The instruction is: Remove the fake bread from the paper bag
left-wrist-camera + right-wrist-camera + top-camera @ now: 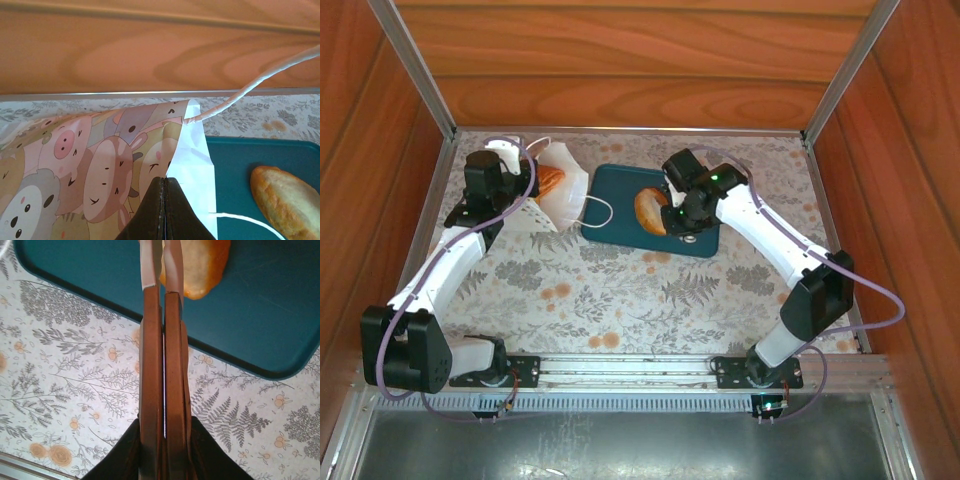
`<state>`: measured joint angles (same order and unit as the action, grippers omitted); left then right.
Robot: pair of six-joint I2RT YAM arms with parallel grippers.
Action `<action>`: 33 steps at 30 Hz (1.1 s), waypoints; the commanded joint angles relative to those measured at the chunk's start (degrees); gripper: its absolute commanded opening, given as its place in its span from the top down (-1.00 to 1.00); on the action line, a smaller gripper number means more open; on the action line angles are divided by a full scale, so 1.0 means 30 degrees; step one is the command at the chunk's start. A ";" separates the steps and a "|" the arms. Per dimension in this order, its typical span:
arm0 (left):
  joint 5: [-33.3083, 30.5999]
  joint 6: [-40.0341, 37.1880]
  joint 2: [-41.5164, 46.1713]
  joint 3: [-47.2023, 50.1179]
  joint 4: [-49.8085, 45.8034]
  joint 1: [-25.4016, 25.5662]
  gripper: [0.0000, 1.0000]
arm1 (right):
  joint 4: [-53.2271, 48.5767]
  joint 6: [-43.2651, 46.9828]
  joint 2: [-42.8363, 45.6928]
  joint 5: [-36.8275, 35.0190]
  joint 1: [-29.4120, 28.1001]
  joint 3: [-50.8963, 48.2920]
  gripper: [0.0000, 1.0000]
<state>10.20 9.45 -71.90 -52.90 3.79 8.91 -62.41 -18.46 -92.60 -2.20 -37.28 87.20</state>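
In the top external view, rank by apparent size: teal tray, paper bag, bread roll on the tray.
1. teal tray
2. paper bag, partly hidden by the left arm
3. bread roll, partly hidden by the right arm

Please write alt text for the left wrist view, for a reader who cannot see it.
The left gripper, shut, pinches the edge of a bag printed with cartoon animals. To the right, a bread roll lies on a teal tray; a wooden wall stands behind.
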 commanded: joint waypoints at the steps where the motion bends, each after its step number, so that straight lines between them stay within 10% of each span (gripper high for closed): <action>1: 0.0000 0.0218 0.0582 -0.0368 0.0201 0.0019 1.00 | 0.0641 0.0066 0.0408 0.1566 -0.0287 0.0445 0.63; 12: -0.0089 0.0154 0.0774 -0.0207 0.0201 0.0019 1.00 | 0.1105 0.0176 -0.3439 0.2111 -0.0988 0.2242 0.61; 33: -0.0213 0.0042 0.0913 -0.0082 0.0201 0.0016 1.00 | -0.1881 -0.1640 -0.6136 -0.4129 -0.0972 0.3214 0.63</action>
<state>9.58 9.45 -70.83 -52.90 3.64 8.91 -65.36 -21.12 -110.08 -9.65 -40.51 96.44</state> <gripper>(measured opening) 0.046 0.228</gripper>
